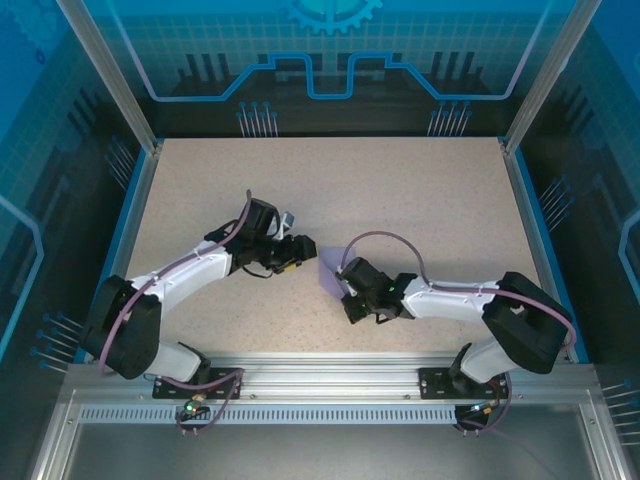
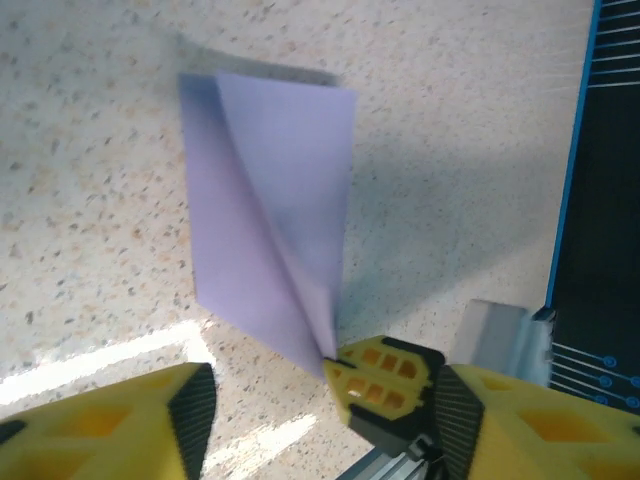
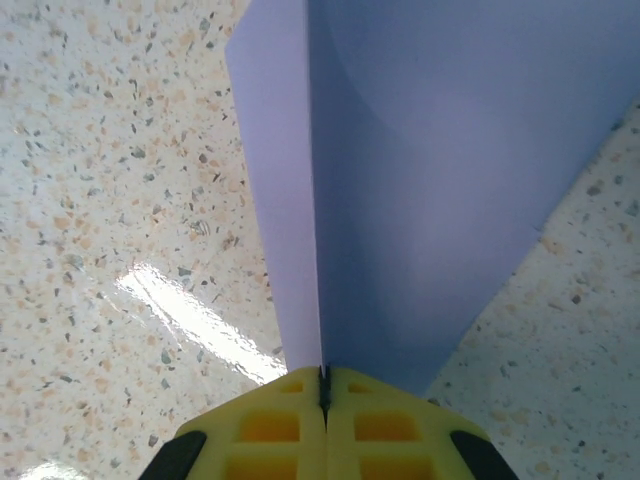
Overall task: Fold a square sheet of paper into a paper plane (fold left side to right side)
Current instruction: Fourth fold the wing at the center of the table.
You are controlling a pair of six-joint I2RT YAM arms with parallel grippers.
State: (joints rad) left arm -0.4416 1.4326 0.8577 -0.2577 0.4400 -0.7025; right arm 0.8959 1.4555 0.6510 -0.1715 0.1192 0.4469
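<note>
The square sheet of paper (image 1: 328, 270) is pale lavender and lies folded over on itself at the table's middle, its upper layer (image 2: 290, 160) lifting off the lower one. My right gripper (image 3: 322, 385) is shut on one corner of it, and both layers (image 3: 420, 180) run out from between the yellow fingers (image 2: 385, 385). From above, the right gripper (image 1: 344, 286) sits at the sheet's near right edge. My left gripper (image 2: 322, 415) stands open in the air off the sheet's far left corner and touches no paper; from above the left gripper (image 1: 306, 252) is at the sheet's left. No paper plane is in view.
The speckled beige table (image 1: 400, 200) has a blue rim (image 2: 575, 200) with a dark wall beyond it. An aluminium rail (image 1: 330, 375) with both arm bases runs along the near edge. A pale grey part of the right arm (image 2: 500, 335) sits behind its fingers.
</note>
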